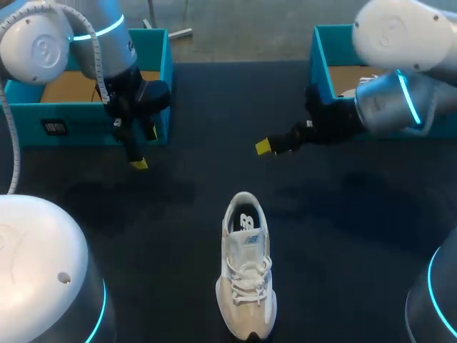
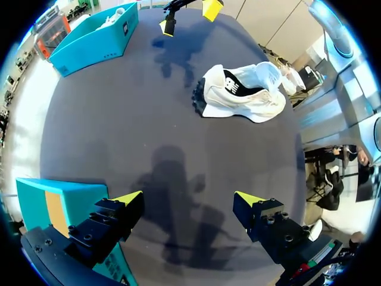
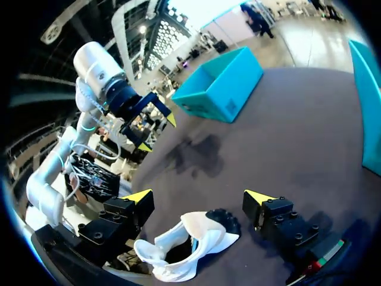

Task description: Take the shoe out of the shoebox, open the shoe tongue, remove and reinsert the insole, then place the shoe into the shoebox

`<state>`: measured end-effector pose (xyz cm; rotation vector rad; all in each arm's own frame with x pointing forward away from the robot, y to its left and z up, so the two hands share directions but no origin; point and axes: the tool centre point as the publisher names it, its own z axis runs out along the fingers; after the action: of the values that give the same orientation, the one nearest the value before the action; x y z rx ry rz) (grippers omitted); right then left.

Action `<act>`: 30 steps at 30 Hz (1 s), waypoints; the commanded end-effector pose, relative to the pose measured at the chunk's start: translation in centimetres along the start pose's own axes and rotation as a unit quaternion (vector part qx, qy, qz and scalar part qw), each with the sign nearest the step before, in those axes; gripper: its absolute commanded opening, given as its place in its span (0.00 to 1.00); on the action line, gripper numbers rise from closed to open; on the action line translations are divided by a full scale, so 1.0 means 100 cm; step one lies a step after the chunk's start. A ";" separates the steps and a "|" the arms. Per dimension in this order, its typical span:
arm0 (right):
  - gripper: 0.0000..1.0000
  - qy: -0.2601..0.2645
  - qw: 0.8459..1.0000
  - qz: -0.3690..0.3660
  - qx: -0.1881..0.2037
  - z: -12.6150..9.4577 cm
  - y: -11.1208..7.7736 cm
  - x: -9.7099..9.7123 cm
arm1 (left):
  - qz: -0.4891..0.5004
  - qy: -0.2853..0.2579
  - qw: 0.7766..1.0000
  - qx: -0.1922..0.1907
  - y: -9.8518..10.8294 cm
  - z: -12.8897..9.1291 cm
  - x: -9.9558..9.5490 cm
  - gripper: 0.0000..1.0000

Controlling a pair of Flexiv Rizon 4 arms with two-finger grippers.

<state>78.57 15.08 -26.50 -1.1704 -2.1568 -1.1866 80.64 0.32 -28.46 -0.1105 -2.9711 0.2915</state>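
Shoe (image 1: 246, 268) stands on its sole on the dark table (image 1: 193, 107), outside both boxes, heel end toward the grippers and touched by neither. The overhead view gives me that layout but only one clear yellow tip on the right arm, so I read the jaws from the wrist views. The left gripper (image 2: 189, 199) has its jaws spread wide with nothing but bare table between them; the shoe sits well ahead of them and a little to one side, while a corner of the left box (image 1: 93, 114) is just beside one finger. The right gripper (image 3: 199, 198) is equally wide open and holds nothing; its view puts the shoe under and between the fingers, clear of both, with the heel and collar showing and the toe cut off at the rim. Overhead, that gripper hangs well apart from the shoe, which the wrist view alone would not tell me. The right box (image 1: 325, 57) lies behind the right arm, which covers most of it. From the left wrist I can see something white inside that box, too small to make out.
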 end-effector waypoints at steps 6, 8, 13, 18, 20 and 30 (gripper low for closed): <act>1.00 0.001 0.998 0.008 0.061 0.005 0.001 -0.002 | 0.001 -0.002 1.000 0.006 0.006 0.003 0.006 1.00; 1.00 -0.020 0.998 0.003 0.062 0.005 -0.001 0.001 | 0.001 -0.002 1.000 0.006 0.006 0.003 0.006 1.00; 1.00 -0.066 0.997 0.001 0.050 0.004 -0.009 0.006 | 0.003 -0.001 1.000 0.006 0.006 0.003 0.008 1.00; 1.00 -0.099 0.995 -0.006 0.032 0.008 -0.022 0.017 | 0.003 -0.002 1.000 0.003 0.006 0.003 0.012 1.00; 1.00 -0.105 0.994 -0.007 0.022 0.012 -0.029 0.020 | 0.004 -0.003 1.000 -0.001 0.005 0.004 0.014 1.00; 1.00 -0.152 0.988 -0.005 0.006 0.037 -0.055 0.031 | -0.002 -0.001 1.000 -0.019 0.006 0.016 0.025 1.00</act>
<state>73.25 17.38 -28.44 -1.1782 -2.2126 -1.0878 78.45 0.90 -29.47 -0.1112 -2.9698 0.2373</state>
